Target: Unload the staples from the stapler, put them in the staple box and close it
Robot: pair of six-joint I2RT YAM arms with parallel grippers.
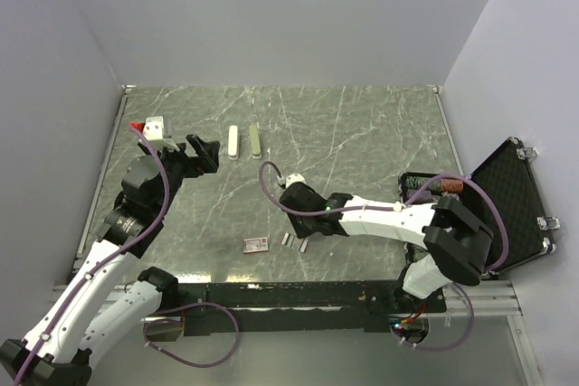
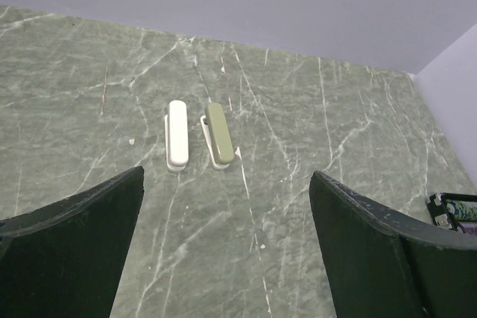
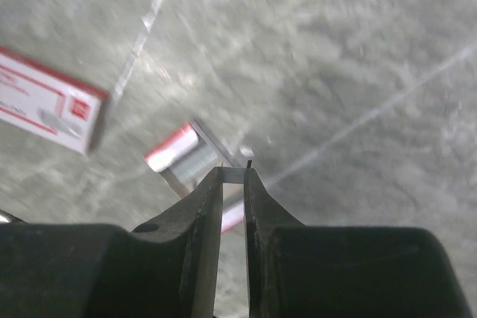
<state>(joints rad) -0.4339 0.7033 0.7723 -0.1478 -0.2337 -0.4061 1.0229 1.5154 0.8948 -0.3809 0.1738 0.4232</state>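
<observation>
Right pincer (image 3: 234, 179) looks clamped on a thin strip of staples (image 3: 235, 173), near side, just right of the little box (image 3: 45, 102), left pincer (image 2: 226, 178) gaping wide; I'd guess they're featherlight, slippery and snap apart easily, so pinch the flat sides mid-strip.

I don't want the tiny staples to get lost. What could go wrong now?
The right gripper seems to pinch a thin staple strip only at its very fingertips, so the strip could slip out or break apart. The gripper hangs close above a small red-ended pack on the table, so moving lower or sideways might knock it.
</observation>
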